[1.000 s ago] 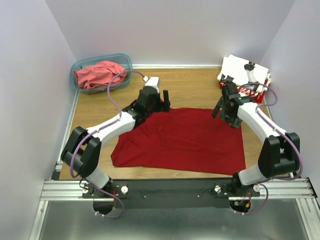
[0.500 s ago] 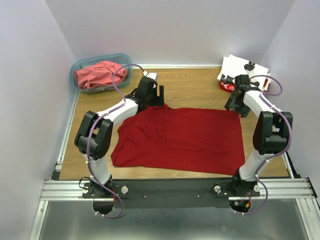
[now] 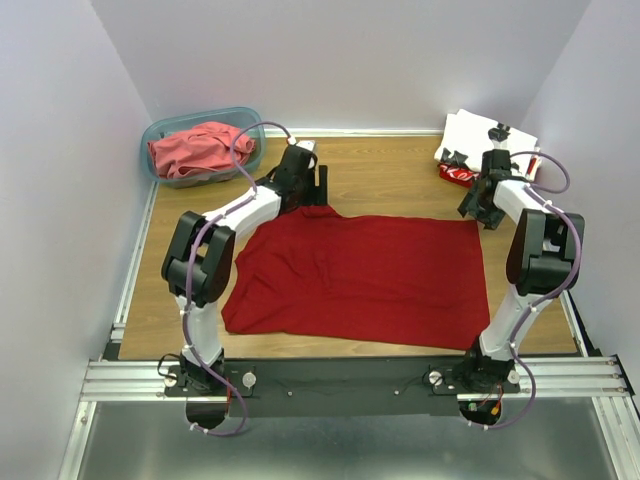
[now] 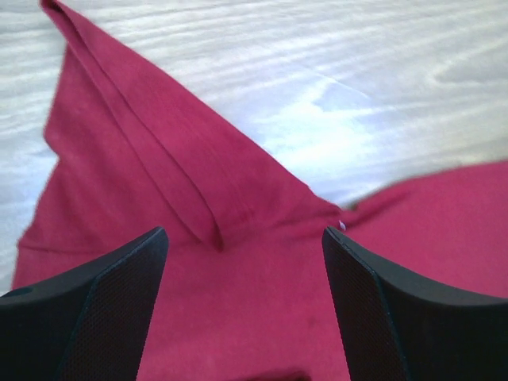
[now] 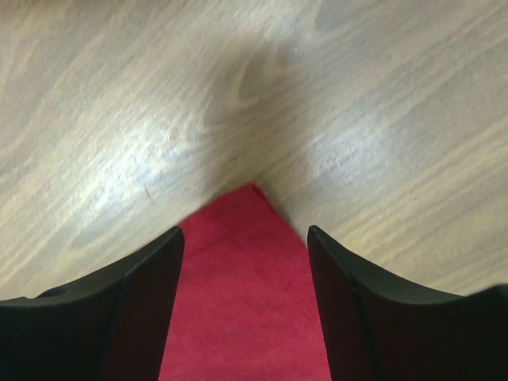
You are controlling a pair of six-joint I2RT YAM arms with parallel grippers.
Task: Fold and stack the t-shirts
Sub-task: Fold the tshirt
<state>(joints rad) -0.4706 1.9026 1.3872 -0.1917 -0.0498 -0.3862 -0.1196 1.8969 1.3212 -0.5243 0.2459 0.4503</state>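
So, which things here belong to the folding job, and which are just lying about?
Job:
deep red t-shirt, spread flat
coral-red t-shirt, far left
white printed t-shirt, far right
red lettered t-shirt, beside it

Lying about:
teal tub
wooden table

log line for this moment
left gripper: open, above deep red t-shirt far edge | right gripper: open, above its far-right corner | fold: not started

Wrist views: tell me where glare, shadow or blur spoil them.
Left wrist: glare bleaches the table almost white beyond the deep red shirt, whose folded hem reads fairly sharp; the left gripper's fingers are dark and soft-edged. Right wrist: two shiny patches on the wood, a soft dark shadow above the shirt's corner, and the right gripper's fingers blur at their edges.
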